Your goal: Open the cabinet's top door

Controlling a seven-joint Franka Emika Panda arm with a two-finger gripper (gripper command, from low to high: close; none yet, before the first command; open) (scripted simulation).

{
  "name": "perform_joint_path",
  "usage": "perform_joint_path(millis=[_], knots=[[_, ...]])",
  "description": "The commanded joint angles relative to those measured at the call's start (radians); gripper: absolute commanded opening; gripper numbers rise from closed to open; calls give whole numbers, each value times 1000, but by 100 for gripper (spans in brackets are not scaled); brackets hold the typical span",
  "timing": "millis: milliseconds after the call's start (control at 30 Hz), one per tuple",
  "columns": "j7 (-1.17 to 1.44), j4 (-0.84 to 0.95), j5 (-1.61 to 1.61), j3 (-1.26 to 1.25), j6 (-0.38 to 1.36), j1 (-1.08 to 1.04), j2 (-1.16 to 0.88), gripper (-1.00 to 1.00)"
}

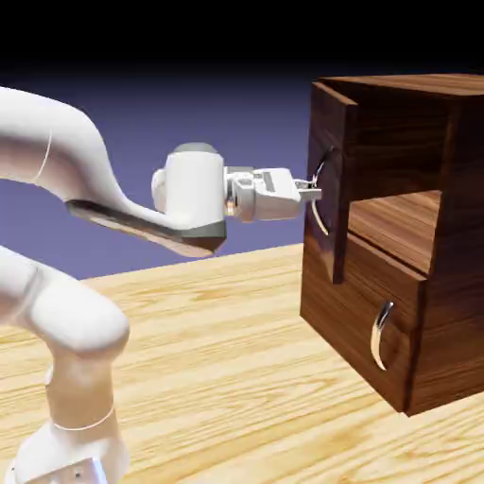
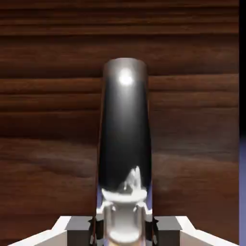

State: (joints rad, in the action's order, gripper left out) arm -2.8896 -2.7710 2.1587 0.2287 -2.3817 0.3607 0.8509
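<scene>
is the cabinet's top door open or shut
Open: in the exterior view the top door stands angled out from the cabinet, showing the compartment behind it.

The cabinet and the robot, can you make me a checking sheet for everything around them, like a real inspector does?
Surface: table with a light wood grain; cabinet standing on it.
Top door: partly open, the inside of the cabinet showing beside it.
Top handle: curved and shiny, on the top door.
Lower panel: looks closed, its own curved handle untouched.
Clutter: nothing seen.
Gripper: closed on the top handle, a finger on each side.
Cables: nothing seen.
Surroundings: blue-violet backdrop, turning black towards the top.
</scene>
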Motion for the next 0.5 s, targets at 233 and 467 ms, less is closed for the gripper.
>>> perform_joint_path(millis=[233,467], knots=[[18,-48,-242,-290,-25,-217,61,-100],[48,-69,-431,-501,-96,-395,136,-100]])
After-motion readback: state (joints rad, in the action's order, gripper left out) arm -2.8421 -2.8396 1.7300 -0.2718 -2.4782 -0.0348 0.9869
